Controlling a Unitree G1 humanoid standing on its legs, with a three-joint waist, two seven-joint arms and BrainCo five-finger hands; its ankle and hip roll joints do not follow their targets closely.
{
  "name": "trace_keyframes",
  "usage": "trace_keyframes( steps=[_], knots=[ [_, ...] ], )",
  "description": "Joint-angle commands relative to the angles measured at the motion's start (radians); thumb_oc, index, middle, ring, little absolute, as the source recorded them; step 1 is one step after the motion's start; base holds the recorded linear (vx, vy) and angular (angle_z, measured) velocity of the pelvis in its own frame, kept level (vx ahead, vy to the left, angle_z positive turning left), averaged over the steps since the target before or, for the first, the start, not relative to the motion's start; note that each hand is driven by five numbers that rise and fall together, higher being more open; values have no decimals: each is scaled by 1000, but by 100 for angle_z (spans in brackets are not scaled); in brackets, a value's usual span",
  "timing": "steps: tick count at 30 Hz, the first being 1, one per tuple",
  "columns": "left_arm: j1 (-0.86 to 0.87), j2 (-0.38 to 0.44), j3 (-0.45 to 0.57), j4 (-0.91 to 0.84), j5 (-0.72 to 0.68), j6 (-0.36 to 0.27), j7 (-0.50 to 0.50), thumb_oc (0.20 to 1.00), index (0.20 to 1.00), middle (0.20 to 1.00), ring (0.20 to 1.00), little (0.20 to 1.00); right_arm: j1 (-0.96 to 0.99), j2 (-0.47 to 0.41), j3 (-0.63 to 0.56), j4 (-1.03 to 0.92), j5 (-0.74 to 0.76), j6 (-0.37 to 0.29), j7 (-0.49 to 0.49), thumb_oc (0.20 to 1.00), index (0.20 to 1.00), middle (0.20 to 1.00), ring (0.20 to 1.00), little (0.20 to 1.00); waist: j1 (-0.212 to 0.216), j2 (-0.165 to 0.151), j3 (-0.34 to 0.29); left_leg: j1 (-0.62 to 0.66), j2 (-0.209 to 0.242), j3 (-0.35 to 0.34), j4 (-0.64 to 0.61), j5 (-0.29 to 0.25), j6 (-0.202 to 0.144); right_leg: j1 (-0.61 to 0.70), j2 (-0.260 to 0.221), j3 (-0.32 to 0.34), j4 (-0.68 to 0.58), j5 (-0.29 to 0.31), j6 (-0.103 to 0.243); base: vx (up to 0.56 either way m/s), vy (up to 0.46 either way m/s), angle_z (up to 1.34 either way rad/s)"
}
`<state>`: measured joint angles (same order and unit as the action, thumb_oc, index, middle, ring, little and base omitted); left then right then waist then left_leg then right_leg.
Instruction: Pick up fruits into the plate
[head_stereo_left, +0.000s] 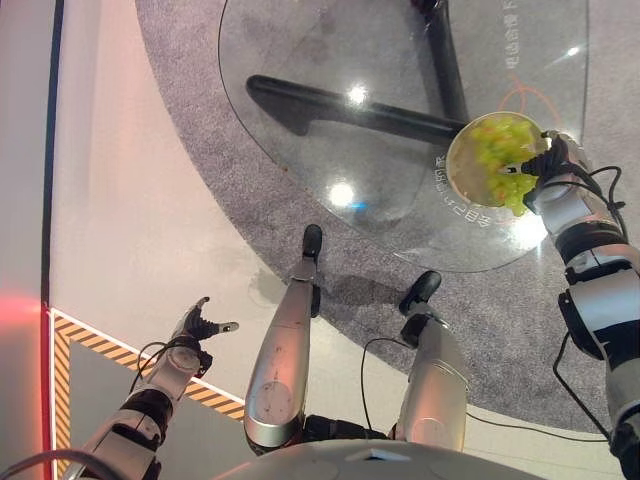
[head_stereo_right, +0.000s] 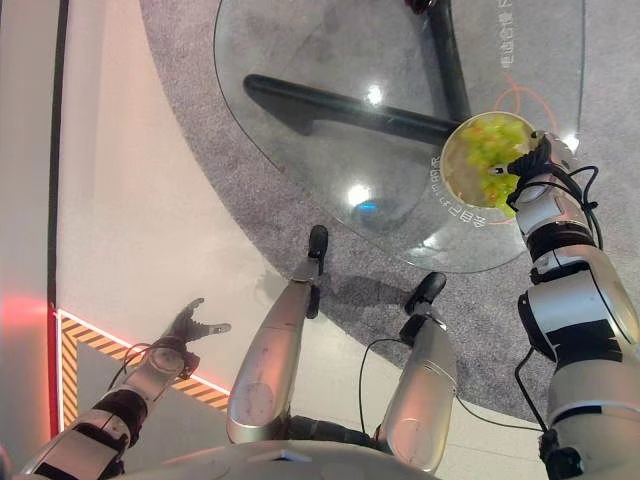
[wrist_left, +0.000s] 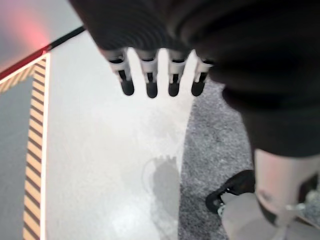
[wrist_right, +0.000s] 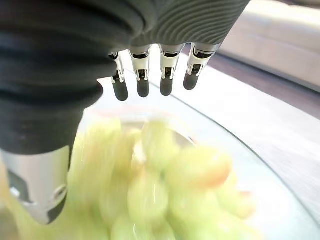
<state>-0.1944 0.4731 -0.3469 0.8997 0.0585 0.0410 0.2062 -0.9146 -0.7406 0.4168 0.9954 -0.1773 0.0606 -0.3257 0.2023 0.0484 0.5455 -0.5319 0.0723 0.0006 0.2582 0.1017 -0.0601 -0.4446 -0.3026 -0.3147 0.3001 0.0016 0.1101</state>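
1. The green grapes (head_stereo_left: 500, 155) are seen lying in the plate (head_stereo_left: 458, 165); the plate sits near the edge of the glass table (head_stereo_left: 300, 50) on the robot's right side; some grapes at the bunch's near end spill over the plate's rim toward the right hand (head_stereo_left: 552, 160).

2. The right hand is placed right at the plate's rim, on the side away from the table's middle; its fingers (wrist_right: 142, 82) are seen reaching out straight above the grapes in the right wrist view, with the fruit just below and ahead of the fingertips; they look released, nothing is clasped between them; whether the thumb touches a grape can't be told.

3. The relation that matters: the grapes lie directly under the right hand's fingers, so any further nudge or regrip would be made downward and toward the plate's centre; that's a judgement, not something shown.

4. The long axis of the bunch seems to run from the plate's far rim toward the right hand; which end carries the stem can't be made out.

5. The left hand (head_stereo_left: 195, 328) is held well apart from the plate, high over the pale floor (wrist_left: 100, 165) beside the striped floor tape (head_stereo_left: 75, 335); its fingers are relaxed and spread, nothing is gripped; so the right hand is clearly nearer.

6. The fruit looks mostly delivered already.
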Motion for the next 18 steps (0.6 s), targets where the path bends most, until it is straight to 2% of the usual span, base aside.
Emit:
trace_keyframes(
  steps=[1, 2, 3, 5, 8, 9, 13, 14, 18],
  knots=[
    [64, -6, 27, 96, -34, 13, 12, 1000, 1000, 1000, 1000, 1000, 103, -33, -21, -99, -70, -218, -183, 1000, 1000, 1000, 1000, 1000, -38, 3, -25, 128, -47, 66, -59, -101, 27, 40, 99, 2, 23, -33, -2, 4, 19, -9],
    [59, -12, 36, 117, -35, 16, 11, 1000, 1000, 1000, 1000, 1000, 153, -14, -43, -138, -67, -226, -197, 1000, 1000, 1000, 1000, 1000, -50, -8, -25, 165, -39, 72, -74, -103, 24, 75, 101, 6, 5, -30, 3, 10, 9, -12],
    [56, -22, 46, 143, -34, 23, 12, 1000, 1000, 1000, 1000, 1000, 220, 14, -72, -165, -58, -269, -236, 1000, 1000, 1000, 1000, 1000, -65, -21, -26, 215, -29, 78, -95, -104, 21, 123, 106, 12, -20, -28, 8, 30, 5, -12],
    [63, -33, 65, 187, -24, 20, 15, 1000, 1000, 1000, 1000, 1000, 326, 57, -120, -188, -22, -301, -258, 1000, 1000, 1000, 1000, 1000, -80, -37, -41, 275, -9, 83, -127, -105, 13, 180, 104, 12, -49, -25, 17, 71, -4, -11],
    [90, -54, 95, 242, -8, 23, 27, 1000, 1000, 1000, 1000, 1000, 513, 156, -188, -198, 42, -310, -266, 1000, 1000, 1000, 1000, 1000, -114, -65, -112, 360, 10, 98, -191, -101, 4, 268, 109, 27, -147, 0, 32, 100, -15, -17],
    [90, -54, 95, 242, -8, 23, 27, 1000, 1000, 1000, 1000, 1000, 513, 156, -188, -198, 42, -310, -266, 1000, 1000, 1000, 1000, 1000, -114, -65, -112, 360, 10, 98, -191, -101, 4, 268, 109, 27, -147, 0, 32, 59, 6, -16],
    [112, -81, 110, 283, 12, 25, 37, 1000, 1000, 1000, 1000, 1000, 648, 234, -248, -153, 135, -288, -213, 1000, 1000, 1000, 1000, 1000, -144, -76, -177, 424, 24, 125, -236, -97, -2, 329, 105, 31, -214, 24, 42, 33, 30, -21],
    [115, -91, 121, 307, 21, 26, 31, 1000, 1000, 1000, 1000, 1000, 696, 270, -268, -117, 187, -283, -176, 1000, 1000, 1000, 1000, 1000, -158, -77, -206, 447, 30, 138, -246, -95, -4, 347, 104, 33, -225, 27, 43, 35, 47, -17],
    [118, -113, 144, 349, 40, 22, -6, 1000, 1000, 1000, 1000, 1000, 801, 354, -300, -3, 232, -264, -52, 1000, 1000, 1000, 1000, 1000, -196, -83, -286, 513, 52, 178, -265, -94, -13, 403, 99, 42, -253, 33, 46, 65, 16, -32]
  ],
)
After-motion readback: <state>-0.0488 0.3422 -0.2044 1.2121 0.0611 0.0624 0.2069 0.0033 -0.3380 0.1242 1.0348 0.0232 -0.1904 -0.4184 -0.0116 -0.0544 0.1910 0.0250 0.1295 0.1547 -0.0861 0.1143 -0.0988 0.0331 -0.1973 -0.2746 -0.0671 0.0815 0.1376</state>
